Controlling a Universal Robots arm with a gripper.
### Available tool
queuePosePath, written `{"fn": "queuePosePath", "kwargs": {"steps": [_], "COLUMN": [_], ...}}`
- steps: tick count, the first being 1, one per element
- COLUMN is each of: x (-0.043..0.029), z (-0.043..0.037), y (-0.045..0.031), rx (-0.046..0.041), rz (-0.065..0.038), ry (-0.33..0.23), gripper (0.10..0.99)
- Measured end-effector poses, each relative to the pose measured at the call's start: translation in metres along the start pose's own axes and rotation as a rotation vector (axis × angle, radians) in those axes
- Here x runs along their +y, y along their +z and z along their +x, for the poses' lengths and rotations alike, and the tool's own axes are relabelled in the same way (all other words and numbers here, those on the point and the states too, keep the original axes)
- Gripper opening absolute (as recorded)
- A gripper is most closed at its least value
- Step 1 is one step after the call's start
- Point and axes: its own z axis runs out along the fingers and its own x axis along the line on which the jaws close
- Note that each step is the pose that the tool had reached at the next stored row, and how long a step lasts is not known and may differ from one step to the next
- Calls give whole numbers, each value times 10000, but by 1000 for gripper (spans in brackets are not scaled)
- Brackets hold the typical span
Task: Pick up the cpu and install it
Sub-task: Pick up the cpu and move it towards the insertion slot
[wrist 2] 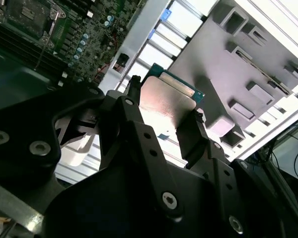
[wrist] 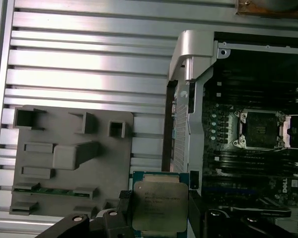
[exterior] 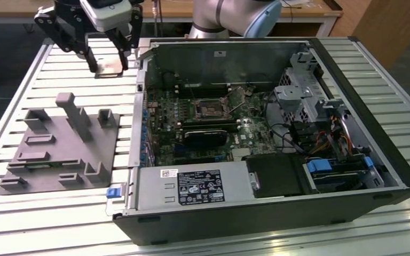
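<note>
Exterior view: gripper point(exterior: 109, 60) hangs over the slatted table point(exterior: 62, 80), just beside the open computer case point(exterior: 376, 160), on the exterior view's left, with the cpu point(exterior: 110, 66) pinched between its fingers.
Second wrist view: fingers clamp opposite cpu edges, silver top showing.
First wrist view: the held cpu sits above the strip between grey fixture point(wrist: 64, 158) and case, with the motherboard socket point(wrist: 260, 130) well apart.

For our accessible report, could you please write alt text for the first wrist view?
The black hand grips a flat square cpu with a pale silver top by two opposite edges, over a ribbed aluminium table. A grey plastic fixture plate lies on the table beside an open computer case showing its metal-framed motherboard socket.
</note>
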Motion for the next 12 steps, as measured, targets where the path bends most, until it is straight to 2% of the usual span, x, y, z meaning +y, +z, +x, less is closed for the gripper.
{"fn": "queuePosePath", "kwargs": {"steps": [12], "x": [-6], "z": [-241], "y": [3], "rx": [1], "rz": [0], "ry": [0], "gripper": [541]}}
